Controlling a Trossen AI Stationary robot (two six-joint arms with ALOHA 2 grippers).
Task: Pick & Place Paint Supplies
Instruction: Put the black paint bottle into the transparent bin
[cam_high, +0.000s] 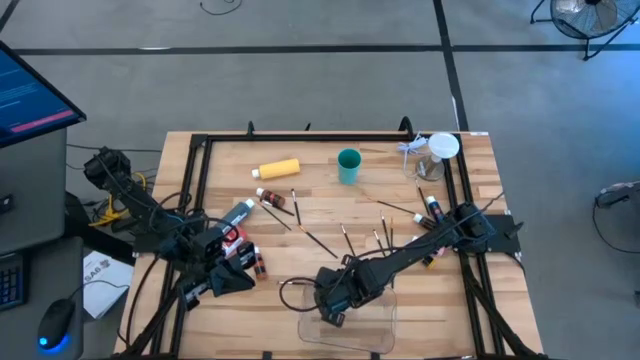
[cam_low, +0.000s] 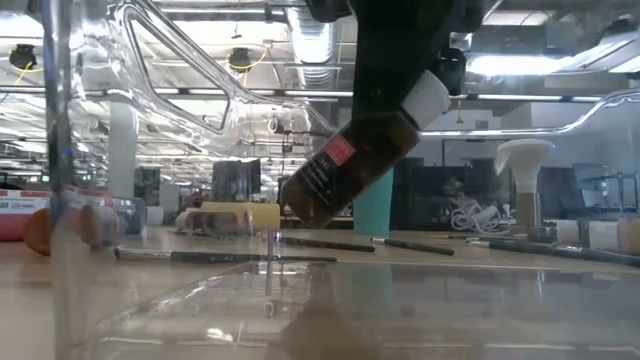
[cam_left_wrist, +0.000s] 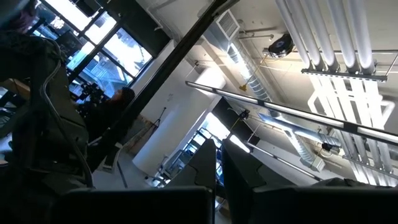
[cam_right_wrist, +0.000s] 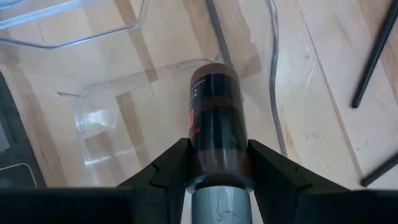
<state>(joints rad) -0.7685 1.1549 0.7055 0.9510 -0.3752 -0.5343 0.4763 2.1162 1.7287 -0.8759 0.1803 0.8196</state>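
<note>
My right gripper (cam_right_wrist: 214, 168) is shut on a small brown paint bottle (cam_right_wrist: 214, 118) with a white cap (cam_low: 428, 97). It hangs over the clear plastic tray (cam_high: 378, 332) at the table's near edge. My left gripper (cam_left_wrist: 217, 177) is shut on nothing, raised at the table's left side and pointing upward. Thin dark brushes (cam_high: 322, 241) lie flat on the table's middle. A yellow bottle (cam_high: 278, 169) lies on its side at the back. My right gripper pinches the bottle's body just below the cap (cam_right_wrist: 214, 163) between its two fingers (cam_right_wrist: 171, 165), one on each side. The fingers slant steeply down from above, along the bottle. The bottle hangs tilted, cap up and bottom (cam_low: 300, 205) lowest, clear of the tray.
A teal cup (cam_high: 348, 165) stands at the back middle. Tubes and small bottles (cam_high: 245, 212) lie by the left arm. More small bottles (cam_high: 432, 208) sit by the right arm. A clear glass thing (cam_high: 432, 160) stands at the back right. A black frame (cam_high: 200, 150) edges the table.
</note>
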